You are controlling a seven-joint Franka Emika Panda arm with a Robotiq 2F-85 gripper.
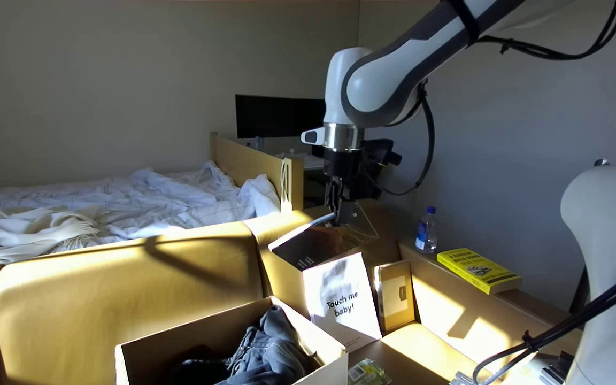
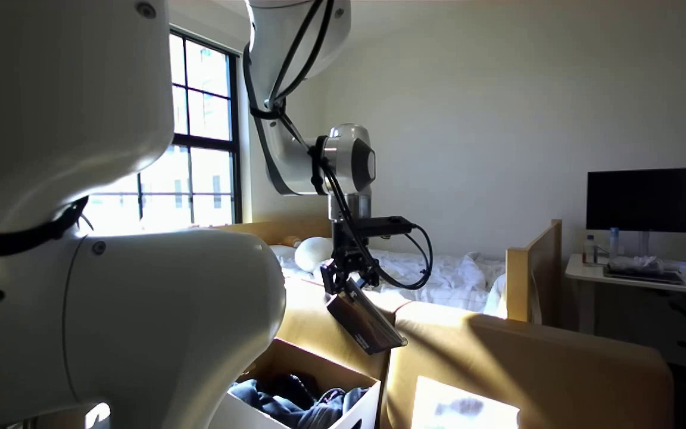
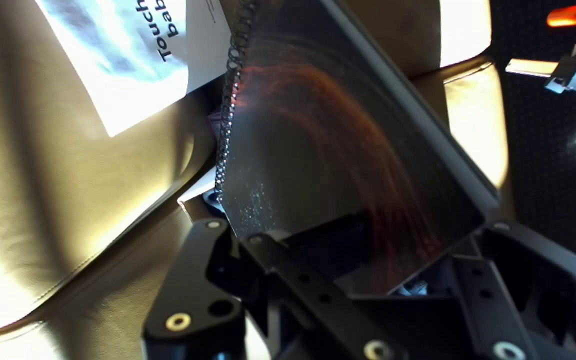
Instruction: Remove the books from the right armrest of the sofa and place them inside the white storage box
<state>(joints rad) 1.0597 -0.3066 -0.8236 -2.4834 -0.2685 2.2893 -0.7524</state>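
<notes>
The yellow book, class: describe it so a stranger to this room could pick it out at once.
In an exterior view, find the tan sofa, then the armrest at picture right. On top lies the yellow book, near an upright clear bottle. Its bright cover with dark lettering sets it apart from the bottle.

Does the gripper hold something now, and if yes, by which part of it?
The gripper holds a dark spiral-bound book, tilted, near its upper end.

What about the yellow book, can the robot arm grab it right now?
Probably not yet: the fingers are gripping a dark spiral-bound book and must likely let go first. Nothing covers the yellow book on the armrest.
</notes>
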